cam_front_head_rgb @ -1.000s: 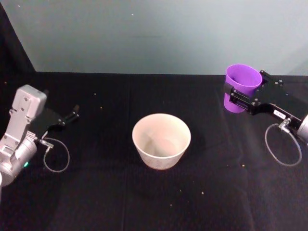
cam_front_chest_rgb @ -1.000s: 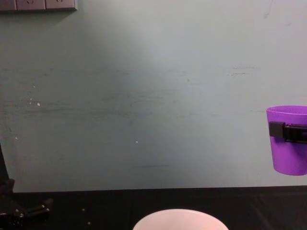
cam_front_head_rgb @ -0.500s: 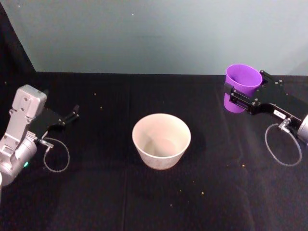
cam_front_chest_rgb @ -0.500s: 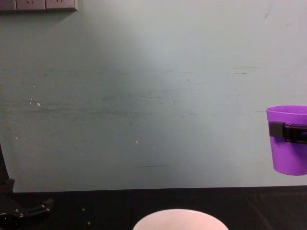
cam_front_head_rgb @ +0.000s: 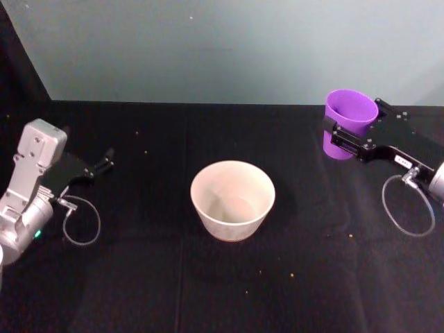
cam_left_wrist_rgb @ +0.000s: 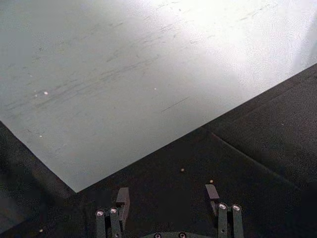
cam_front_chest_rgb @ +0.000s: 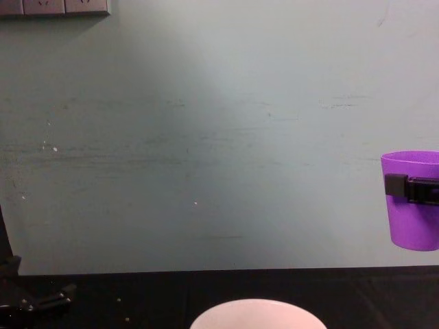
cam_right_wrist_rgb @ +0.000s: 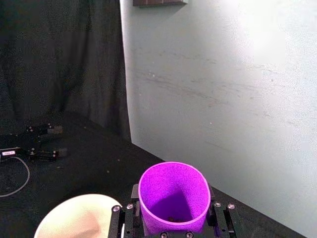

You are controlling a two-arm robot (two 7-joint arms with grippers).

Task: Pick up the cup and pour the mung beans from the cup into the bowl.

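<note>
The purple cup [cam_front_head_rgb: 347,111] hangs upright above the black table at the far right, with my right gripper [cam_front_head_rgb: 352,132] shut on its sides. In the right wrist view the cup [cam_right_wrist_rgb: 172,193] sits between the fingers, and a few mung beans [cam_right_wrist_rgb: 171,218] show dark at its bottom. The chest view has the cup [cam_front_chest_rgb: 411,223] at the right edge, well above the table. The pale bowl [cam_front_head_rgb: 232,222] stands at the table's middle, left of the cup and nearer me, its inside bare. My left gripper [cam_front_head_rgb: 104,164] rests low at the far left, open [cam_left_wrist_rgb: 167,196].
Stray beans [cam_front_head_rgb: 350,236] lie scattered on the black cloth around the bowl. A pale green wall [cam_front_head_rgb: 222,48] runs behind the table's far edge. Cable loops hang from both wrists, one at the right [cam_front_head_rgb: 406,208].
</note>
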